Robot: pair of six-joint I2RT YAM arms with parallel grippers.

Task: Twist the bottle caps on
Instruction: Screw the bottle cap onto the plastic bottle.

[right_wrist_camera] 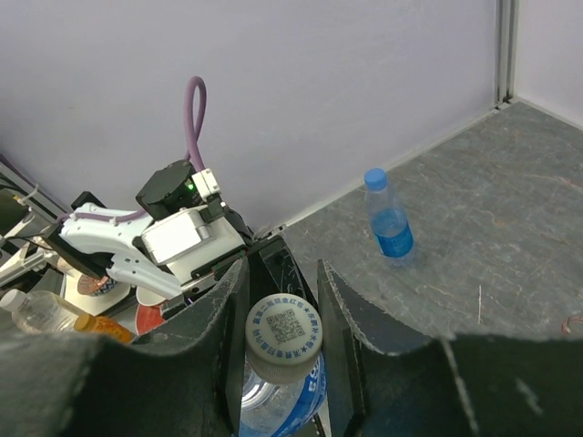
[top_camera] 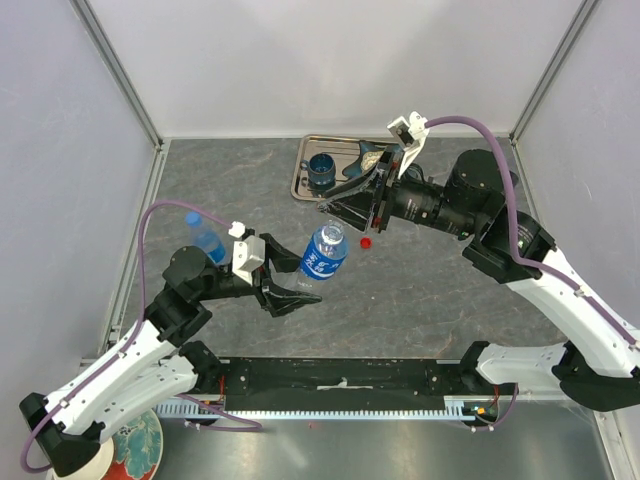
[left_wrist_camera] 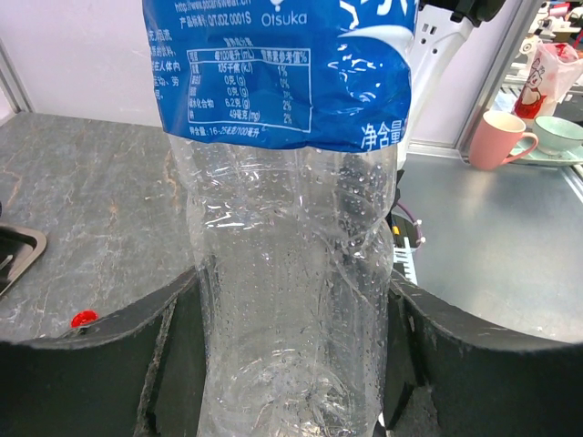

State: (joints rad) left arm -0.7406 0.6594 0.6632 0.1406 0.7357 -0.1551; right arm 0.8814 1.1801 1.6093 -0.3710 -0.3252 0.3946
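Note:
My left gripper (top_camera: 308, 280) (left_wrist_camera: 291, 364) is shut on the clear lower body of a blue-labelled bottle (top_camera: 323, 254) (left_wrist_camera: 291, 273) and holds it tilted above the table. The bottle's white cap (right_wrist_camera: 284, 332) is off its neck. My right gripper (top_camera: 336, 214) (right_wrist_camera: 284, 339) is shut on that cap, one finger on each side. A red cap (top_camera: 366, 241) (left_wrist_camera: 84, 318) lies loose on the table just right of the held bottle. A second bottle (top_camera: 205, 237) (right_wrist_camera: 389, 224) with a blue cap on it stands upright at the left, behind my left arm.
A metal tray (top_camera: 304, 178) at the back centre holds a dark blue cup (top_camera: 322, 172). Grey walls enclose the table on three sides. A pink mug (left_wrist_camera: 499, 138) stands outside the cell.

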